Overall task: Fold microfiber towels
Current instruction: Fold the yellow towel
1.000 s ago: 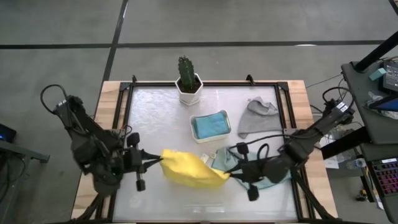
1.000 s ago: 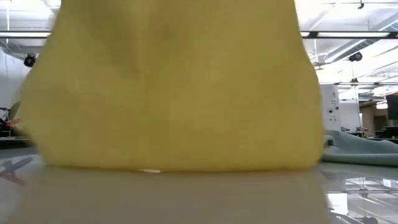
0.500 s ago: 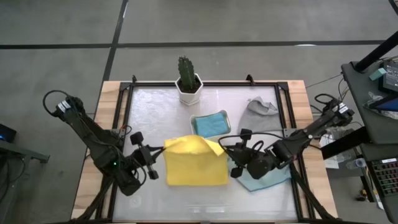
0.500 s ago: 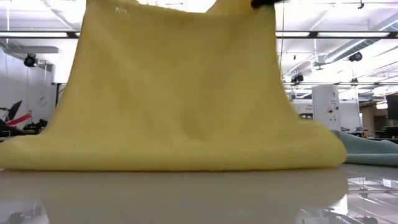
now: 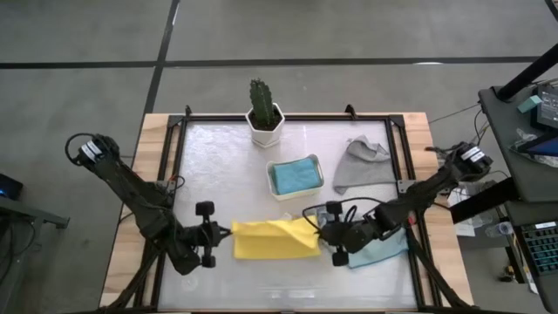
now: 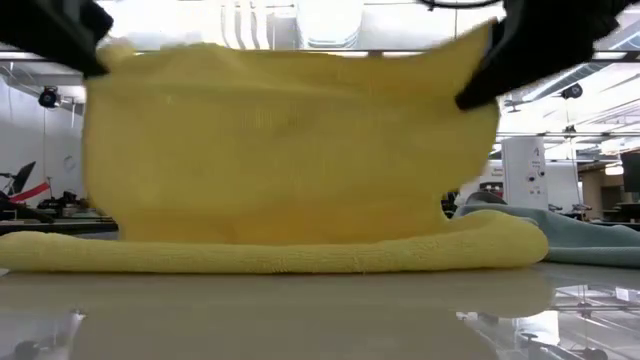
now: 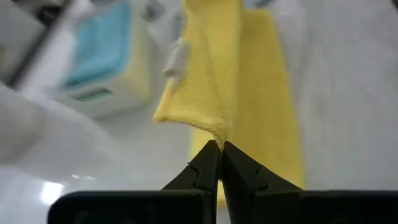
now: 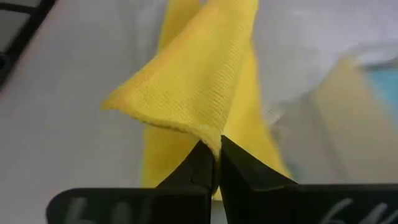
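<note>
soft yellow square towel (image 5: 275, 238): on the shiny white table (image 5: 218, 166), near the front, top half lifted | left gripper (image 5: 220, 234): pinched tight on its left corner | right gripper (image 5: 319, 232): pinched tight on its right corner | pale teal cloth (image 5: 377, 251): maybe partly under the right arm

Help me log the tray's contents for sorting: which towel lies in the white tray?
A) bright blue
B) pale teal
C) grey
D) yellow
A: the high view shows the bright blue towel folded inside the white tray, while the yellow towel lies nearer the front.
</note>
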You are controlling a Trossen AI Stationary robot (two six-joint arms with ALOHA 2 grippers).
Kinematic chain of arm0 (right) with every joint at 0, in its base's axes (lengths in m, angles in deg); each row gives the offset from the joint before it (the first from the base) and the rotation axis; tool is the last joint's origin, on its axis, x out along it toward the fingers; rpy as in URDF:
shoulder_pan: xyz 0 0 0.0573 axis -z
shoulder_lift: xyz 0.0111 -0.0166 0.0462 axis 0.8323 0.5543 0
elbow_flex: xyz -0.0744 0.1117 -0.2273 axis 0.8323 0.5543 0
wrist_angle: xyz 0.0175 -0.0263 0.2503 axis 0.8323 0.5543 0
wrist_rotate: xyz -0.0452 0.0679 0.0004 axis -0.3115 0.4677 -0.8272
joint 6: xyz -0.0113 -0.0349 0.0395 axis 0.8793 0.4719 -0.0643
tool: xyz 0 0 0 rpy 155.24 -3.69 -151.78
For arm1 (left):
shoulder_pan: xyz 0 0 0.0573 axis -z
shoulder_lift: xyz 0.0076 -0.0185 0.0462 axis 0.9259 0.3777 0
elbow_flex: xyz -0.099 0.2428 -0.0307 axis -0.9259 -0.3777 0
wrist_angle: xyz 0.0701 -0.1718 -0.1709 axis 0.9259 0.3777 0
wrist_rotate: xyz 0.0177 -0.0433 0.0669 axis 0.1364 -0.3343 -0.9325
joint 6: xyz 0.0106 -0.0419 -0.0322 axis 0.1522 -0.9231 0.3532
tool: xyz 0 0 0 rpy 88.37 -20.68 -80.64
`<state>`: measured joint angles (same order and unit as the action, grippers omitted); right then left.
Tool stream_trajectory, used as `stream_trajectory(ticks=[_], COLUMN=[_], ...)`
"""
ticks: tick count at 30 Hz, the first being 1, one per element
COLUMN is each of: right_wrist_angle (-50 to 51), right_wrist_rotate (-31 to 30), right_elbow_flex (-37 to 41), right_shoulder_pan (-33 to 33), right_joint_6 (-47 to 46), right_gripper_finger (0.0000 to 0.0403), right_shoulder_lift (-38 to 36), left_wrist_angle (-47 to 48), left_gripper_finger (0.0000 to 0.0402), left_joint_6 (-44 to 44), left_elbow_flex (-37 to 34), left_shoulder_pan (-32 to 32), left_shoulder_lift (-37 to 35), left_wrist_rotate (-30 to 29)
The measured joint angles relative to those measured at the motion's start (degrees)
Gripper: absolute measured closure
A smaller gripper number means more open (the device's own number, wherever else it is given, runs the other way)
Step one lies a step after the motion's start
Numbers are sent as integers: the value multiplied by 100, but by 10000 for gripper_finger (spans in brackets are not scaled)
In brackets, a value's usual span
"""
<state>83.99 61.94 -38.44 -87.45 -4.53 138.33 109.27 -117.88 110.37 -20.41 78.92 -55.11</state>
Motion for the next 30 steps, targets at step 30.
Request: stream_trajectory(ticks=[30], right_wrist_angle=[-430], right_wrist_rotate=[2534], right_elbow_flex=[-50], right_shoulder_pan=[-153], right_joint_6=[-1846], right_gripper_finger=[248], right_shoulder_lift=[724], left_wrist_angle=[-1187], left_gripper_finger=[272], left_joint_6=[-2484], left_elbow_flex=[-530], left_shoulder_pan=[-87], left_shoulder_lift=[834], left_wrist_rotate=[1873])
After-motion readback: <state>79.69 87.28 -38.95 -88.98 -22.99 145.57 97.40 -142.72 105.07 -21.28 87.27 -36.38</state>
